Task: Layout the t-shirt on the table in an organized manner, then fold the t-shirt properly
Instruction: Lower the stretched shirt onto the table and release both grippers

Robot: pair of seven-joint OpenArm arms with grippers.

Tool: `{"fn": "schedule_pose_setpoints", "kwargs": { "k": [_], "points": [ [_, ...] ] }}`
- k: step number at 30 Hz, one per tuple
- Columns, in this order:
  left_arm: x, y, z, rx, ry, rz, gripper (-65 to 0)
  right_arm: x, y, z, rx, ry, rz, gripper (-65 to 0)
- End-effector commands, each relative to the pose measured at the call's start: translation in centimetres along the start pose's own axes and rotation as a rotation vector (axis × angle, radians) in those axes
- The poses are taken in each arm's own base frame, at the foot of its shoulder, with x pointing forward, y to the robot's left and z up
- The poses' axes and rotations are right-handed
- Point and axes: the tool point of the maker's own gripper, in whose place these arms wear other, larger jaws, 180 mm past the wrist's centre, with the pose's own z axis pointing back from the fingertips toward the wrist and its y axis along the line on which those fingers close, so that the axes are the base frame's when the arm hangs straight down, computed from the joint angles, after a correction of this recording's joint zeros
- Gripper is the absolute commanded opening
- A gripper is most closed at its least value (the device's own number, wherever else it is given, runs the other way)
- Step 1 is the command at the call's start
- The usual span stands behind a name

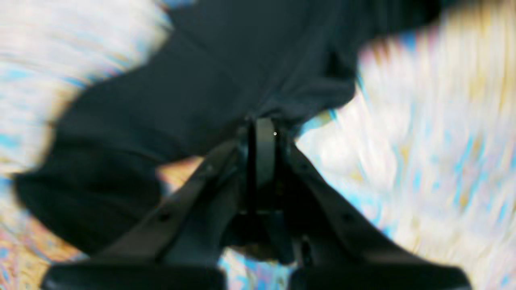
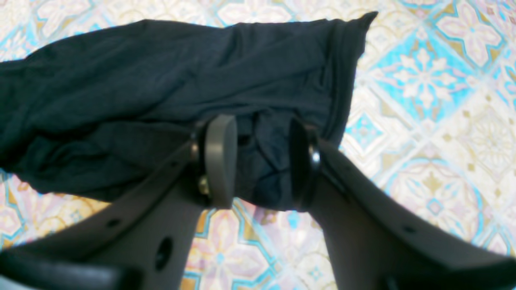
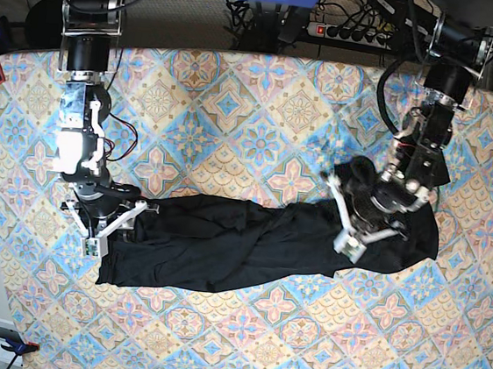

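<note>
Left gripper point(image 1: 264, 129): jaws pressed together, pinching a bunched edge of the t-shirt point(image 1: 193, 92). That wrist view was motion-blurred, so the exact fold in the pinch couldn't be made out. In the base view this gripper point(image 3: 348, 226) sat on the scene's right, over the shirt's right part.

Right gripper point(image 2: 262, 161): jaws partly apart, empty above the shirt, with the cloth lying on the table below the round pads point(image 2: 219, 159). In the base view it point(image 3: 112, 221) was at the shirt's left end.

T-shirt point(image 3: 249, 246): plain black, thin, soft, slight sheen, no print. It lay as a long wrinkled band running left to right across the middle of the table point(image 3: 262, 116), creased and twisted near the centre, wider at the right end past the left arm.

Table: covered in a tile-pattern cloth of pastel blue, pink, yellow and cream floral diamonds, flat, filling most of the base view.

Far edge: dark background with cables and a power strip point(image 3: 347, 29) behind the table; both arm bases were mounted there, left and right.
</note>
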Motion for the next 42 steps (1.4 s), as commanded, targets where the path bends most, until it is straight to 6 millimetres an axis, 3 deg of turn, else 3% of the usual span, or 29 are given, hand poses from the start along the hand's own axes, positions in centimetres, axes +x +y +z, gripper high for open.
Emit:
{"fn": "schedule_pose_setpoints", "kwargs": {
  "k": [1,5,8,13,18,24,26,30,35,39,42],
  "points": [
    [2.9,1.4,1.3,0.025,-0.093,0.02,-65.0,2.3,-0.4,0.3,-0.004,-0.065,0.007,-44.1],
    [9.5,6.8,4.5,0.086,-0.29,0.142,-65.0,2.3,-0.4,0.3,-0.004,-0.064,0.007,-44.1],
    [12.2,12.0,5.7,0.168,-0.357,0.233,-65.0,2.3,-0.3,0.3,-0.004,-0.062,0.007,-44.1],
    [15.4,22.4,7.6,0.285,-0.423,0.437,-65.0,2.2,-0.1,0.3,0.001,-0.058,0.011,-44.1],
    [17.5,28.2,7.2,0.357,-0.474,0.493,-65.0,2.2,0.1,0.2,0.005,-0.059,0.012,-44.1],
    [18.9,27.2,2.1,0.383,-0.379,0.33,-63.3,2.0,0.8,0.1,0.02,-0.057,0.006,-44.1],
    [18.4,26.4,0.3,0.397,-0.323,0.313,-57.1,1.7,1.8,-0.1,0.041,-0.047,0.026,-44.1],
    [16.8,27.7,0.1,0.493,-0.291,0.399,-44.5,1.4,3.2,-0.2,0.069,-0.037,0.055,-44.1],
    [12.9,23.9,-1.5,0.39,-0.143,0.334,-38.5,1.4,3.2,-0.2,0.07,-0.037,0.056,-44.0],
    [7.6,20.2,-0.1,0.295,-0.085,0.338,-38.5,1.4,3.2,-0.2,0.07,-0.037,0.056,-43.9],
    [2.6,18.8,0.4,0.278,-0.014,0.363,-38.5,1.4,3.2,-0.2,0.07,-0.037,0.056,-43.9]
  ]
}}
